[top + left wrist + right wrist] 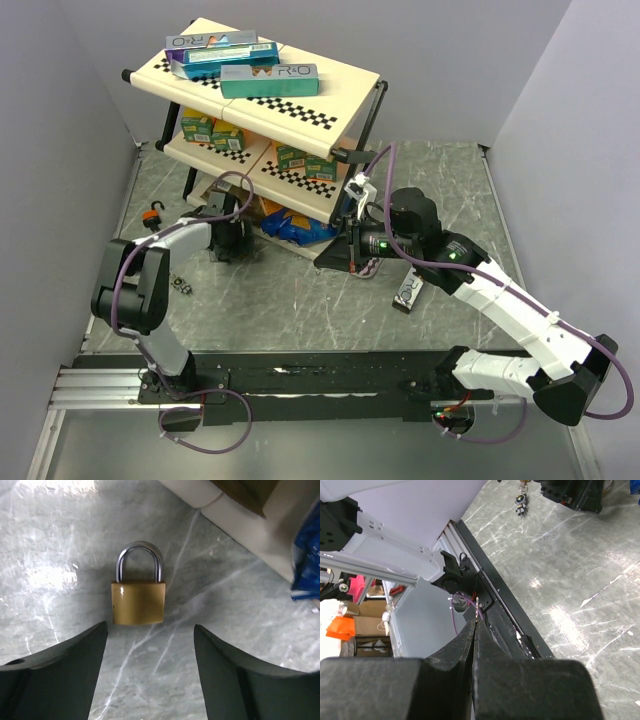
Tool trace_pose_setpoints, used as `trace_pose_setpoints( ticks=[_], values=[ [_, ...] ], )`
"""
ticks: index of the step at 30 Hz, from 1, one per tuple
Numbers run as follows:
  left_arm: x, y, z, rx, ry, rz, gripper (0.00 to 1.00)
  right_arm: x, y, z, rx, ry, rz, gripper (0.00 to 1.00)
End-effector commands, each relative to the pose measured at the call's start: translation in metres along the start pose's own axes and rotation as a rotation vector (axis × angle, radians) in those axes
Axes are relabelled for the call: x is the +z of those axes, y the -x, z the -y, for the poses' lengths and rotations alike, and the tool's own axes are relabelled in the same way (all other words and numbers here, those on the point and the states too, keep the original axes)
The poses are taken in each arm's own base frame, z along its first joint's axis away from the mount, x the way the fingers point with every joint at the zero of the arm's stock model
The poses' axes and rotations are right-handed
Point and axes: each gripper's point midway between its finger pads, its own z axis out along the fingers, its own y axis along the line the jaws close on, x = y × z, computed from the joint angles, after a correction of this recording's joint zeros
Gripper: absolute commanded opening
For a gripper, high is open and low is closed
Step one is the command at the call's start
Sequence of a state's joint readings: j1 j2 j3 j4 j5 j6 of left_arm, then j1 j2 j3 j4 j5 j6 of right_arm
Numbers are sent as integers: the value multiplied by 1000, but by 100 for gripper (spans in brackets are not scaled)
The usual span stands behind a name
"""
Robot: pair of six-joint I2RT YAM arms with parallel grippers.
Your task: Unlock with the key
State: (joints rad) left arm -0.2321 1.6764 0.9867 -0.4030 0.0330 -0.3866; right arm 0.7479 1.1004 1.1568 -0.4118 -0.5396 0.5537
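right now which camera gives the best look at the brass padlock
The left wrist view: the brass padlock lies flat on the table, whole and sharp, just ahead of the open left tool. In the top external view the left arm seems to cover it. The right wrist view does not show it.

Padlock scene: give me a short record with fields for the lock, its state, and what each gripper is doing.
padlock: brass, lying flat on the table
shackle: looks closed
left gripper: open, facing the padlock, not touching it
right gripper: shut; cannot tell if it holds anything
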Motion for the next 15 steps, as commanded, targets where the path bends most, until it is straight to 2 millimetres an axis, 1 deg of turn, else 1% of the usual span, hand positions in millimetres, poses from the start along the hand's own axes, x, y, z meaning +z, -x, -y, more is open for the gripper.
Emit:
trace_pose_setpoints(
  ticks=[1,5,9,12,15],
  values=[
    [6,9,5,105,51,2,73,-6,8,-6,-14,12,45,0],
    [14,-3,3,135,105,-41,69,-6,8,-5,-12,6,48,0],
    [18,-9,-2,147,142,-69,65,-6,7,-5,-10,9,47,0],
    [23,-13,-6,160,169,-83,63,-6,7,-5,-8,8,45,0],
    [27,-12,-7,168,177,-83,60,-5,7,-4,-7,7,41,0]
  ],
)
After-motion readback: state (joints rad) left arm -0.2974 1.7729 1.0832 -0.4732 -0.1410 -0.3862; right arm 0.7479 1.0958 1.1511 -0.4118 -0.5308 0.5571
